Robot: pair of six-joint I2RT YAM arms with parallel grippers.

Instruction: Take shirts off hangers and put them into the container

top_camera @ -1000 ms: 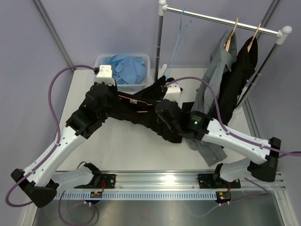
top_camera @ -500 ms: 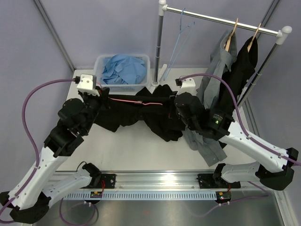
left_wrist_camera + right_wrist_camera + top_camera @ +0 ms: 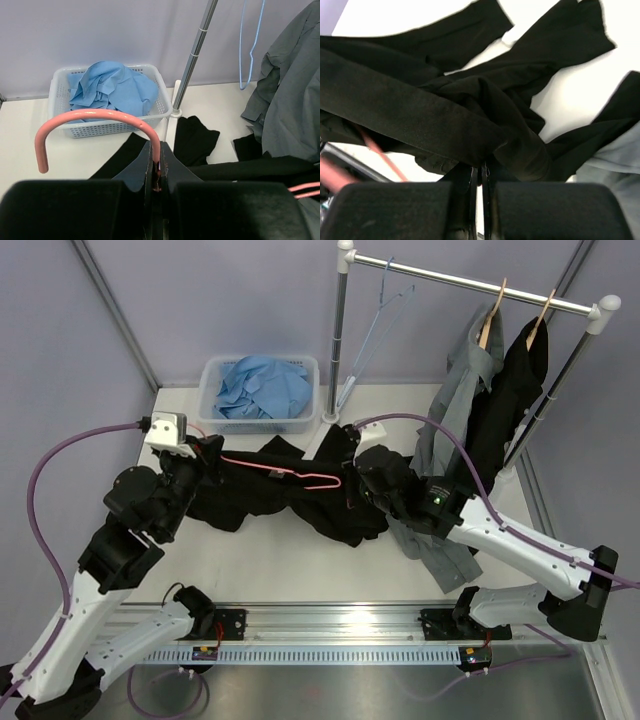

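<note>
A black shirt (image 3: 285,498) lies crumpled across the table between my two arms. A thin pink hanger (image 3: 292,472) sticks out over it, with its hook (image 3: 95,115) curving up from my left gripper (image 3: 157,152), which is shut on the hanger's neck. In the top view the left gripper (image 3: 212,452) sits at the shirt's left end. My right gripper (image 3: 352,478) is shut on a fold of the black shirt (image 3: 445,112) at its right end. The white container (image 3: 215,375) at the back holds a light blue shirt (image 3: 262,387).
A chrome rail (image 3: 470,282) stands at the back right, its pole (image 3: 196,47) next to the container. A bare blue hanger (image 3: 378,315) hangs on it. A grey shirt (image 3: 455,405) and another black shirt (image 3: 515,390) hang on wooden hangers, the grey one trailing onto the table.
My left gripper has pulled left and toward the near edge with the pink hanger, so more of it shows outside the black shirt. The right gripper swung right, then back, still holding the shirt.
</note>
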